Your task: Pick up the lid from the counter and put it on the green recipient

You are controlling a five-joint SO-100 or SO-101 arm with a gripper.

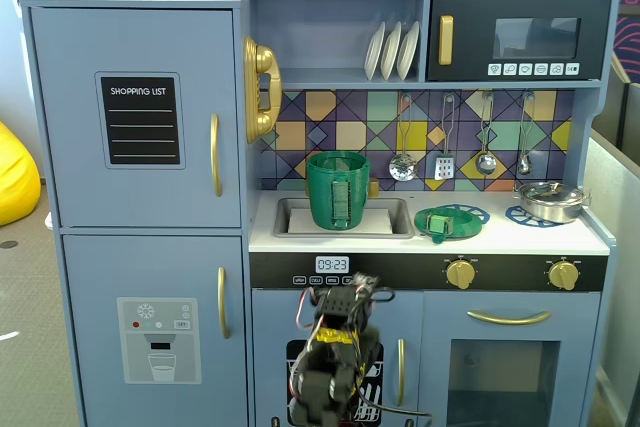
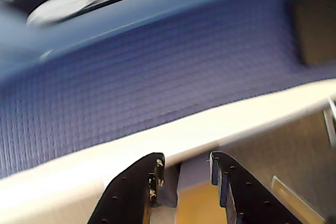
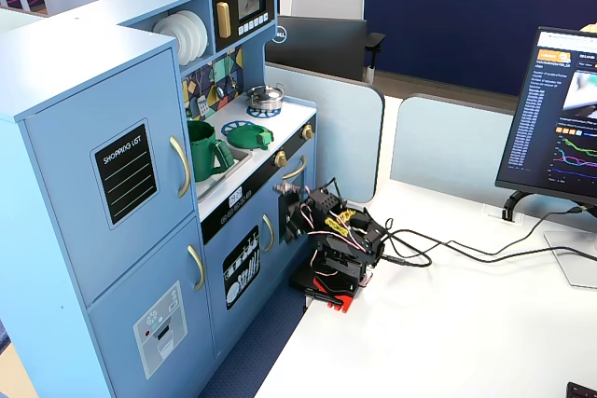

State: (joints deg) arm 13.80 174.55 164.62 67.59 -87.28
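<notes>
The arm (image 3: pixel 338 251) is sitting folded low on the white table (image 3: pixel 448 323), in front of the toy kitchen's lower doors and below the counter (image 1: pixel 500 237); in a fixed view it is showing as a dark bundle of links and coloured wires at about 6 o'clock of the clock display (image 1: pixel 333 264). In the wrist view the gripper (image 2: pixel 185 167) is entering from the bottom edge, its two black fingers (image 2: pixel 137 187) standing apart with a clear gap between them, gripping nothing and touching nothing that can be seen; behind them a blurred blue surface and a pale band are filling the picture. The lid (image 1: pixel 438 222) is lying on the counter, resting over the nearer blue burner ring (image 1: pixel 468 213), at roughly 3 o'clock from the green recipient (image 1: pixel 338 189) and well apart from the gripper. The green recipient is standing upright in the sink (image 1: pixel 390 217), its ribbed handle strip facing forward. The silver pot (image 1: pixel 550 200) is sitting on the far burner at 3 o'clock of the lid. In the other fixed view the lid (image 3: pixel 250 136) is lying just beside the green recipient (image 3: pixel 207 148), between it and the silver pot (image 3: pixel 265 96).
</notes>
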